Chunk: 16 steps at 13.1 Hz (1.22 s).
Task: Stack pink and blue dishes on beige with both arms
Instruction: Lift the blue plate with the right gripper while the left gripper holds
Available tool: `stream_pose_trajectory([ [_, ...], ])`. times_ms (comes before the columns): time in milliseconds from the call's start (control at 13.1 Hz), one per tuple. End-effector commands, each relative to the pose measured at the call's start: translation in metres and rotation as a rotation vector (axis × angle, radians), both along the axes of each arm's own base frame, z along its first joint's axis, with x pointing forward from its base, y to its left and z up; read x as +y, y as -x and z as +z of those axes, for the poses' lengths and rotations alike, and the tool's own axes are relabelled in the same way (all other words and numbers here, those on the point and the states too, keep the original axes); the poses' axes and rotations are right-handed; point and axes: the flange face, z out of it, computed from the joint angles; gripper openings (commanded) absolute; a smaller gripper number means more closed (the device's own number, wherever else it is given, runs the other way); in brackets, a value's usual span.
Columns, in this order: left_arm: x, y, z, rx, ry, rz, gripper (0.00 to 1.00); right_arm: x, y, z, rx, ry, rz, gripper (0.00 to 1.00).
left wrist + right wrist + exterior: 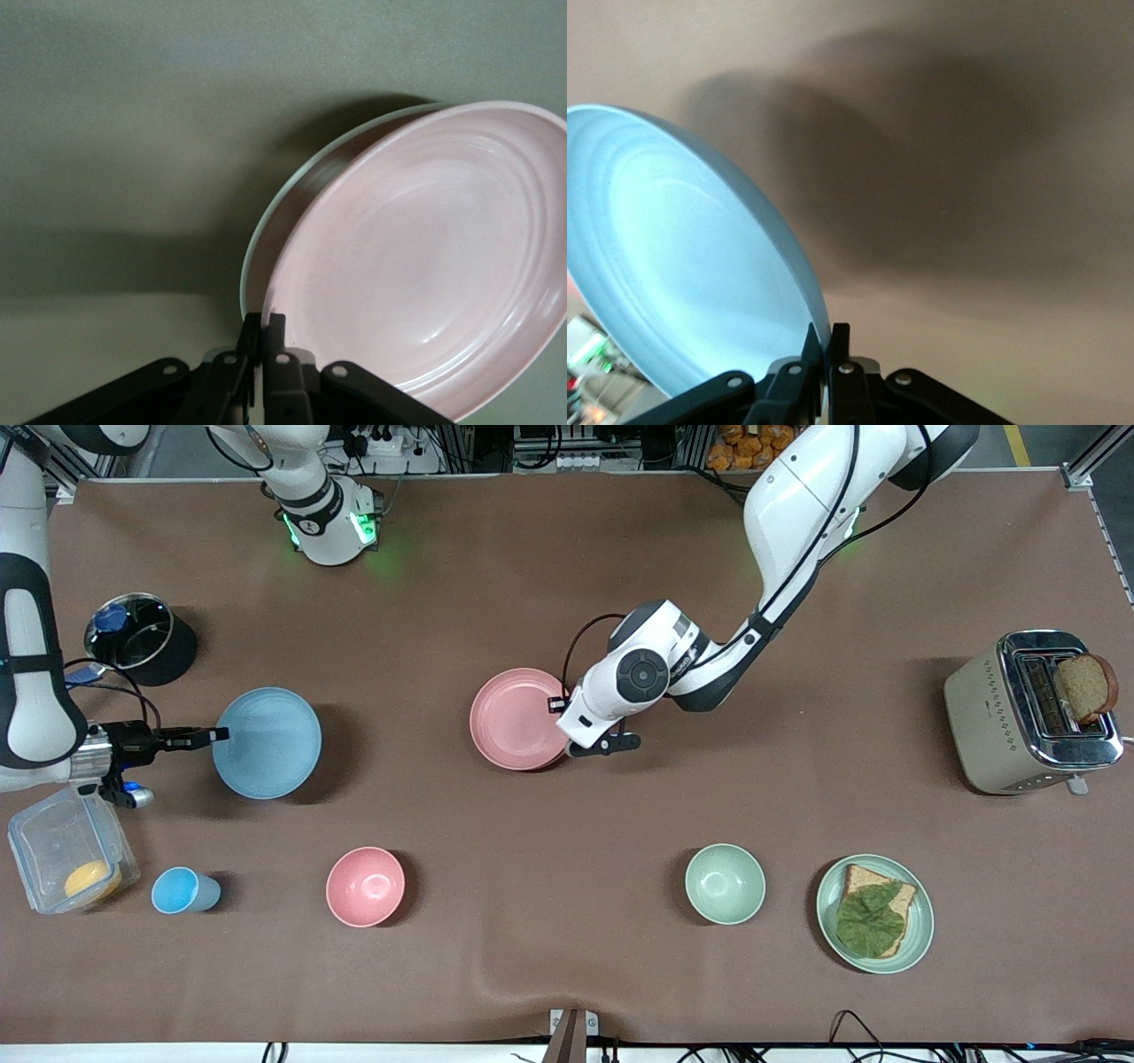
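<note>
Pink plate (516, 717), flat, matte, low-rimmed, tilted over another rim.

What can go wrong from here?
1. The right end effector pinches only the rim of the blue plate, which hangs tilted in the air. It could slip or swing.
2. The left end effector holds the pink plate tilted over the beige plate. On release it may land off-centre.
3. The left arm sits at the stack, so bringing the blue plate in risks a collision.

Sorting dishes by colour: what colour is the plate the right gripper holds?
Light blue plate; the front view shows it best.
</note>
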Motion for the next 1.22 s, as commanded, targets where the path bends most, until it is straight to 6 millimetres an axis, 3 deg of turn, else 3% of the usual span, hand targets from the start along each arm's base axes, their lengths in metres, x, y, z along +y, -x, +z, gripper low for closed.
stream_pose_trajectory([
  [0,-0.003,0.002,-0.005,-0.018,0.011,0.013,0.00,0.013,0.001,0.002,-0.020,-0.065,0.039,0.00],
  [228,-0.003,0.002,-0.006,-0.018,0.011,0.013,0.00,0.014,0.006,-0.003,-0.012,-0.080,0.047,0.00],
  [305,-0.003,0.003,-0.006,-0.018,0.010,0.012,0.10,0.015,0.006,-0.004,-0.005,-0.086,0.050,0.00],
  [457,-0.002,0.002,-0.006,-0.015,0.009,0.015,0.44,0.022,0.006,-0.002,0.005,-0.107,0.054,0.00],
  [533,-0.002,0.002,-0.006,-0.016,0.010,0.016,0.83,0.030,0.004,-0.003,-0.002,-0.115,0.078,0.00],
  [609,-0.002,0.001,-0.005,-0.018,0.011,0.017,1.00,0.049,0.001,-0.004,-0.020,-0.140,0.142,0.00],
  [838,0.008,-0.013,0.010,-0.037,0.017,0.037,1.00,0.067,0.001,-0.004,-0.004,-0.168,0.170,0.00],
  [990,0.030,-0.035,0.057,-0.073,0.011,0.061,1.00,0.109,-0.006,-0.003,0.000,-0.183,0.233,0.00],
  [1142,0.073,-0.064,0.120,-0.129,-0.026,0.079,1.00,0.146,-0.012,-0.001,-0.008,-0.204,0.265,0.00],
])
